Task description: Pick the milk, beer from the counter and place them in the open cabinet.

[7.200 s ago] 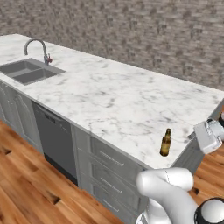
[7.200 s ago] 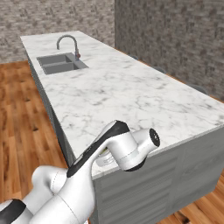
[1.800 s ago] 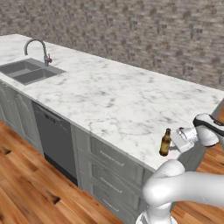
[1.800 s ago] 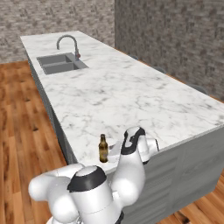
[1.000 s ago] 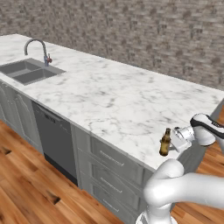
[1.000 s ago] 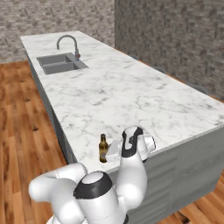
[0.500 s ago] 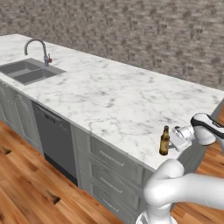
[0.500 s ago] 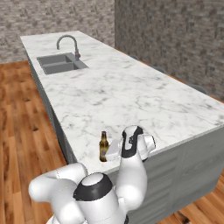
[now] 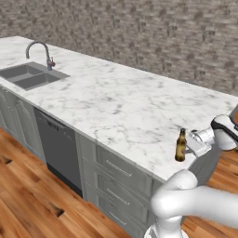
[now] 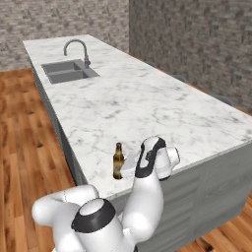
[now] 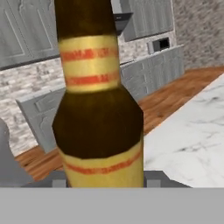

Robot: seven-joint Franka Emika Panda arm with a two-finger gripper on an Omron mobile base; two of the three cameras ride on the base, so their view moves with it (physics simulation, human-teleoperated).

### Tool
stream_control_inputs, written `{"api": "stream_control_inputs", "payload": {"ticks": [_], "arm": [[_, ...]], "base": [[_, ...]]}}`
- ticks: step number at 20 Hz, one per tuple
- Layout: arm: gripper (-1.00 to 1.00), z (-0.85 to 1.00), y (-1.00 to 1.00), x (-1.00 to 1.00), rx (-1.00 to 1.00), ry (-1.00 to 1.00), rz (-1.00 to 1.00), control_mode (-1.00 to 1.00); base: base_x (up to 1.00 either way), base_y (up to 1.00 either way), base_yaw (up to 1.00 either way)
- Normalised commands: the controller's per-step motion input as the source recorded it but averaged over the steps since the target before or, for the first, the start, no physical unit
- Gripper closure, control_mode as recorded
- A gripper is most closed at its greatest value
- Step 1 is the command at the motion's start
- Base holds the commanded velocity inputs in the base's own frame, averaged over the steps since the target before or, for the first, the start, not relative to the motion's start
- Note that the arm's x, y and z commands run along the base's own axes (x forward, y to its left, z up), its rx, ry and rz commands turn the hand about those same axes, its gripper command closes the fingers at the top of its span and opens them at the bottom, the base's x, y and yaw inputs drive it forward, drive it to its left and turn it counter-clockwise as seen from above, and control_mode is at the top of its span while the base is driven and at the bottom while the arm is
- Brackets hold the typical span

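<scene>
A: Where is the beer (image 9: 181, 146) relative to the claw (image 9: 188, 148)?
B: Right between its jaws. The bottle is held upright just above the counter (image 9: 116, 102), close to the front edge at the end far from the sink (image 9: 29, 76), and the claw comes at it from the side at the level of the bottle's body. In the hand view the beer (image 11: 98, 109) sits dead centre, very close to the camera, with the dark finger tips (image 11: 59, 180) at either side of its base.
A: Is the claw closed?
B: Yes, clamped on the beer.
A: How many of each thing?
B: One bottle, one sink with one curved faucet (image 9: 40, 51). I see no carton on the marble.
A: And how does the bottle look?
B: Slim brown glass, long neck, dark cap. From the right base view it is a small dark shape (image 10: 118, 161) just beside the claw (image 10: 127, 166). Close up, an amber label with a red stripe wraps the lower body, and a second amber band with red lines rings the neck.
</scene>
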Motion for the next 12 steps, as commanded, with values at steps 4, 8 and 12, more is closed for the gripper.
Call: {"api": "stream_control_inputs", "payload": {"ticks": [4, 8, 12], "arm": [[1.00, 0.60, 0.00, -0.39, -0.06, 0.01, -0.12, -1.00], [1.00, 0.60, -0.03, -0.40, -0.06, 0.01, -0.16, -1.00], [1.00, 0.59, -0.02, -0.36, -0.09, 0.02, -0.21, -1.00]], "base": [[0.00, 0.00, 0.00], [0.00, 0.00, 0.00], [0.00, 0.00, 0.00]]}}
